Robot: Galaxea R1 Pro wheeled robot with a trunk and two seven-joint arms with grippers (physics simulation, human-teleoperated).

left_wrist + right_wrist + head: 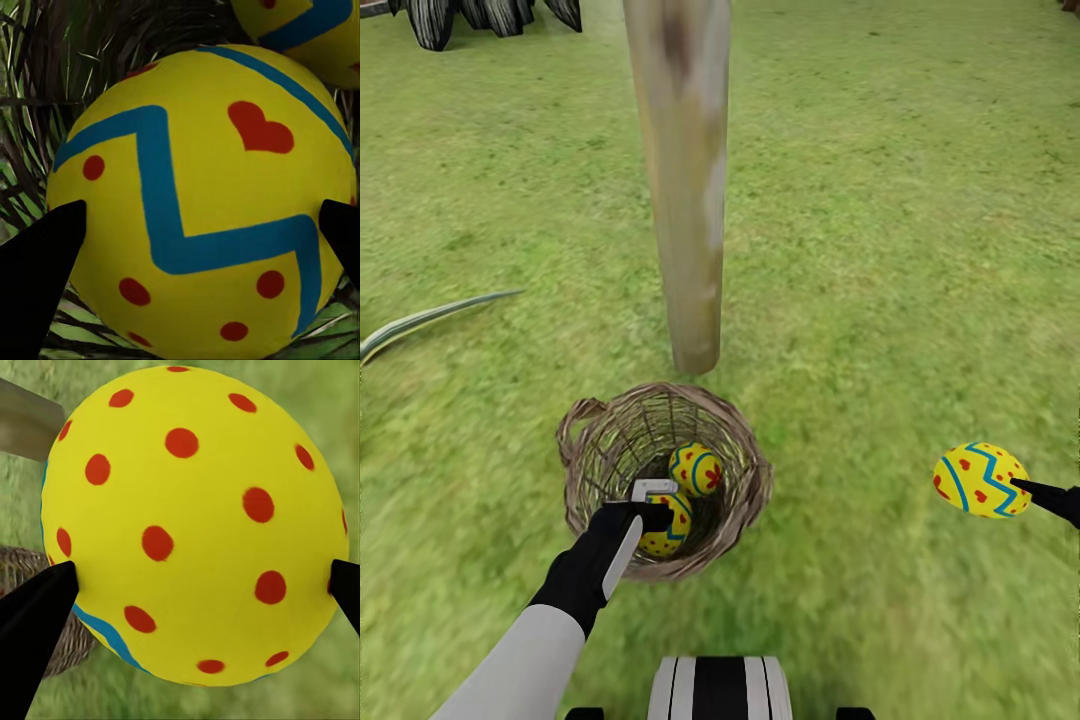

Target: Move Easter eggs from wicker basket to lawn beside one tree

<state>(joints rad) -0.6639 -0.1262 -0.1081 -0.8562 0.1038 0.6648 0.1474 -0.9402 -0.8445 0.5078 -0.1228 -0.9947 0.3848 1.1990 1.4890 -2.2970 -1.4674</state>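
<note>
Two eggs sit inside the wicker basket (pixel 665 480), which stands on the lawn (pixel 900 250) just in front of the foot of the tree (pixel 682 180). The third egg (pixel 980 480) is already out, held by the right gripper (pixel 1022 487) above the grass near the right edge of the head view, well apart from the basket. So one egg of three is lifted clear but none looks set down yet; two must still come out, and all three must end up on the grass beside this trunk.

The left gripper (pixel 657 512) reaches down into the basket. In its wrist view its two dark fingertips (pixel 41 259) flank the nearer egg (pixel 202 202) on either side, touching or almost touching its shell (a firm clamp cannot be confirmed). The other egg (pixel 697 468) lies just behind the nearer one, towards the far wall of the basket, the two touching or nearly so.

The right gripper is closed on its egg: both fingertips (pixel 34 619) press against opposite sides of the shell in the right wrist view (pixel 191 521).

The held egg lies with its long axis roughly level, running left to right in the head view, one end aimed loosely towards the tree and the other at the gripper. The basket stands upright with its mouth open to the sky, its small loop handle at the left rim. The trunk rises straight and upright.
</note>
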